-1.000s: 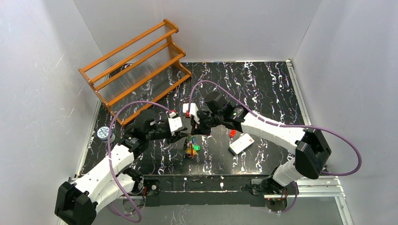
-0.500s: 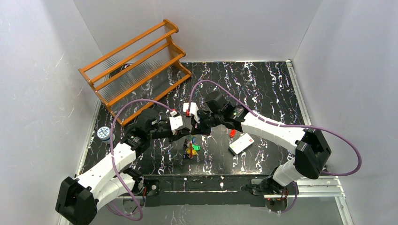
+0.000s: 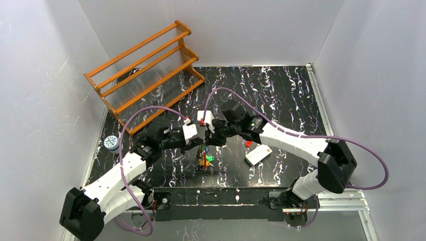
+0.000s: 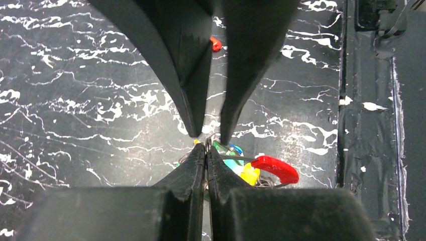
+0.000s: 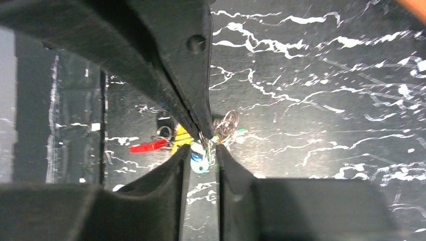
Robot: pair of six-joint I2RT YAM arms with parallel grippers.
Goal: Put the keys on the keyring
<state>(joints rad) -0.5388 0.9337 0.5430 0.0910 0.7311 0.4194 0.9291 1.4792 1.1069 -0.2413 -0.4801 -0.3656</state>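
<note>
Left wrist: left gripper (image 4: 206,152) pinched on keyring (image 4: 207,143), keys (image 4: 249,172) bunched below; right gripper (image 5: 201,154) narrowly parted, grasp unclear.

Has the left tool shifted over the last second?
Yes, slightly. The left tool, shut on the keyring, has edged rightward, away from the wooden rack and nearer the white card.
</note>
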